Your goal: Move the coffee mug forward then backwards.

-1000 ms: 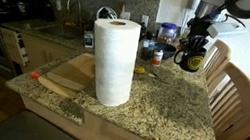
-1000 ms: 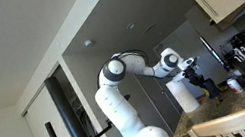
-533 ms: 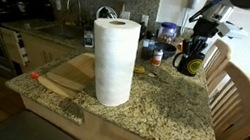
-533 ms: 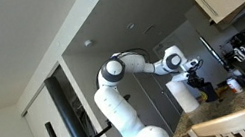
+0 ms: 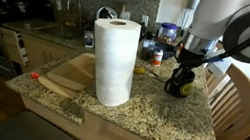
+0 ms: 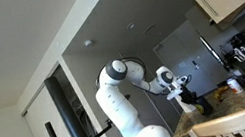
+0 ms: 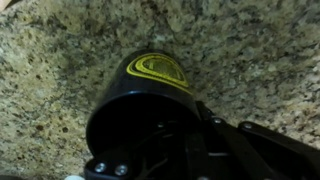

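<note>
The coffee mug (image 5: 178, 85) is black with a round yellow emblem. It stands low on the granite counter (image 5: 149, 109), right of the paper towel roll. My gripper (image 5: 182, 75) comes down from above and is shut on the mug's rim. In the wrist view the mug (image 7: 150, 85) fills the middle, emblem upward, and my gripper (image 7: 190, 135) grips its wall near the bottom edge. In an exterior view the gripper (image 6: 184, 94) and the mug (image 6: 191, 102) show small and dark above the counter edge.
A tall white paper towel roll (image 5: 114, 60) stands beside a wooden cutting board (image 5: 67, 73). A clear jar with a blue lid (image 5: 167, 32) and other small items sit at the back of the counter. Wooden chairs (image 5: 240, 98) stand at the counter's right edge.
The arm has carried the mug down and a little sideways over the right side of the counter. The gripper stays shut on it.
</note>
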Controlling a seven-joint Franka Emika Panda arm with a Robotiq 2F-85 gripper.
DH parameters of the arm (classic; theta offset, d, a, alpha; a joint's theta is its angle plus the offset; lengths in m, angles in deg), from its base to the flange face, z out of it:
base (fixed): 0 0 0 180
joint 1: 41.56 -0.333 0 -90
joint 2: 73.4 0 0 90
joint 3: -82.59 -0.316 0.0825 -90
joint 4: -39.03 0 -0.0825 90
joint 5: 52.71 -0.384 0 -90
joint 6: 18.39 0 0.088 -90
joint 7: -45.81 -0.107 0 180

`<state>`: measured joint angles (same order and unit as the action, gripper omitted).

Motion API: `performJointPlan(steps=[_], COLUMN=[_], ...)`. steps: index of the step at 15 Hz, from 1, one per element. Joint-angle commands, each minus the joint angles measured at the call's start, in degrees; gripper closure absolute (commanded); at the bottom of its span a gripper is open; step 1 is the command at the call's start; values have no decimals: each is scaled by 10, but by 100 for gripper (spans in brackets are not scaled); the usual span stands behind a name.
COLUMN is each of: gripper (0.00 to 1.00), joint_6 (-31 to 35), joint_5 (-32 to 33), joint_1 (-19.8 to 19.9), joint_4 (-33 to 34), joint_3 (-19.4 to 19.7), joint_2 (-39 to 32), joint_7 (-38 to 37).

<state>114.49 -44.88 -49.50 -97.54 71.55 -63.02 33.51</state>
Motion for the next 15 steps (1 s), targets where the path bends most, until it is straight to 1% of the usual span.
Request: performJointPlan(steps=[1,2,4,7,9,10,11,12,15], gripper=[98,98,98,98,98,66,64,59,36], joint_6=[81,93,90,61,39,31,25,20,9], joint_5=[50,53,9,-89,-143,-159,-167,-172,-165], joint_1=[12,14,11,7,10,12,16,18,26], joint_4=[-35,-40,-37,-27,-17,-13,-10,-8,-1], joint_3=[-7,-4,12,44,65,72,79,84,90], joint_2=[13,12,4,4,7,9,9,9,7], joint_7=[-62,-74,-53,7,43,54,59,61,55])
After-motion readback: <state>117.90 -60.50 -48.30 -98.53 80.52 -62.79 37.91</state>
